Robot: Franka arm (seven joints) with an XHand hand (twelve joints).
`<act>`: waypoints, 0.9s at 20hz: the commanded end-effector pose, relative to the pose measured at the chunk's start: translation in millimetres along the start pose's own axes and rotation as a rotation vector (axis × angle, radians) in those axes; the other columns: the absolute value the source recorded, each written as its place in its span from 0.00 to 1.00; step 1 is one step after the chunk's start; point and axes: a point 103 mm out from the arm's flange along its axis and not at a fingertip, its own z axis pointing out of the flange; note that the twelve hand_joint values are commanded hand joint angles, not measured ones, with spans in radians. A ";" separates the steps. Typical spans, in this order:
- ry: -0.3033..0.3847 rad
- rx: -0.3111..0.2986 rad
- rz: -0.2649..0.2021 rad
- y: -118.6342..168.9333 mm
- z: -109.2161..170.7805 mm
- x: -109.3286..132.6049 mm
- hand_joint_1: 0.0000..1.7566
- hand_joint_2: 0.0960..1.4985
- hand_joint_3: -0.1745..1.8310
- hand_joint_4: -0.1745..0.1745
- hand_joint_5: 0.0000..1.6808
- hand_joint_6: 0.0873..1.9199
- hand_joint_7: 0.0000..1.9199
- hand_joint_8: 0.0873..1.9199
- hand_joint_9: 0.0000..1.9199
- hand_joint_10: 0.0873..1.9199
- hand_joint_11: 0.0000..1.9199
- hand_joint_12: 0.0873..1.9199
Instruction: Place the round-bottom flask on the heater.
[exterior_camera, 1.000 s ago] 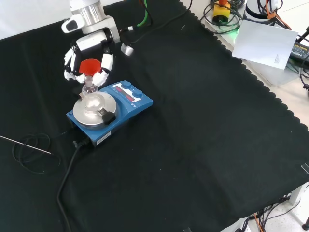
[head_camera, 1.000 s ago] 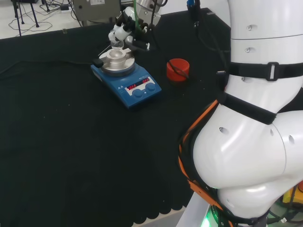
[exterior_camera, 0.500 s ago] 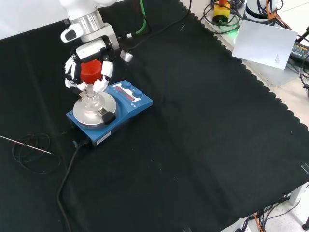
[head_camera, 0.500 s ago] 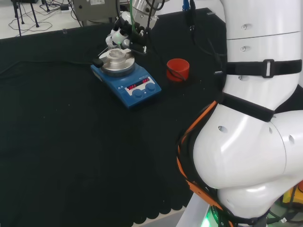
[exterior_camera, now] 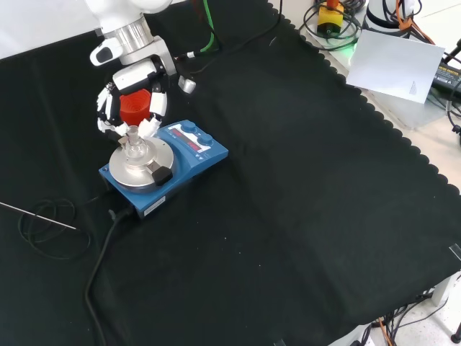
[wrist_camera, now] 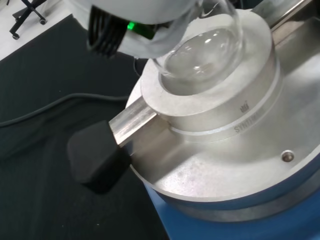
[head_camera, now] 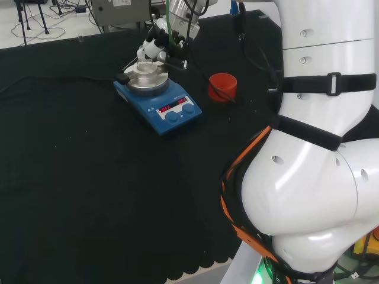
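Upright, the round-bottom flask [exterior_camera: 135, 144] stands with its neck pointing straight up and its clear bulb [wrist_camera: 200, 52] seated in the bowl of the silver block on top of the blue heater [exterior_camera: 193, 153], its long axis vertical. The hand [exterior_camera: 127, 108] is at the flask's neck, white fingers curled in around it, though the front view does not settle whether they actually touch the glass. A red ribbed stand [head_camera: 222, 86] sits on the black counter [exterior_camera: 302, 202] to the right of the heater in the head view; in the front view it shows between the fingers, behind the neck. Clear glass makes the flask's outline faint against the metal. Red digits glow on the heater's front panel, too small to make out.
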 end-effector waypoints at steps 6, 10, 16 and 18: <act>-0.001 0.003 -0.003 1.3 2.0 -2.4 0.64 0.41 0.47 0.70 0.68 0.47 0.29 0.27 0.40 0.27 0.22 0.65; 0.004 0.003 -0.004 1.4 1.9 -2.8 0.64 0.41 0.47 0.70 0.68 0.47 0.29 0.27 0.40 0.27 0.22 0.65; -0.003 0.002 -0.016 1.1 5.0 0.0 0.63 0.41 0.47 0.70 0.68 0.48 0.28 0.27 0.40 0.27 0.22 0.65; 0.005 0.003 -0.023 1.0 5.5 -0.4 0.63 0.41 0.47 0.71 0.67 0.49 0.28 0.28 0.39 0.27 0.22 0.65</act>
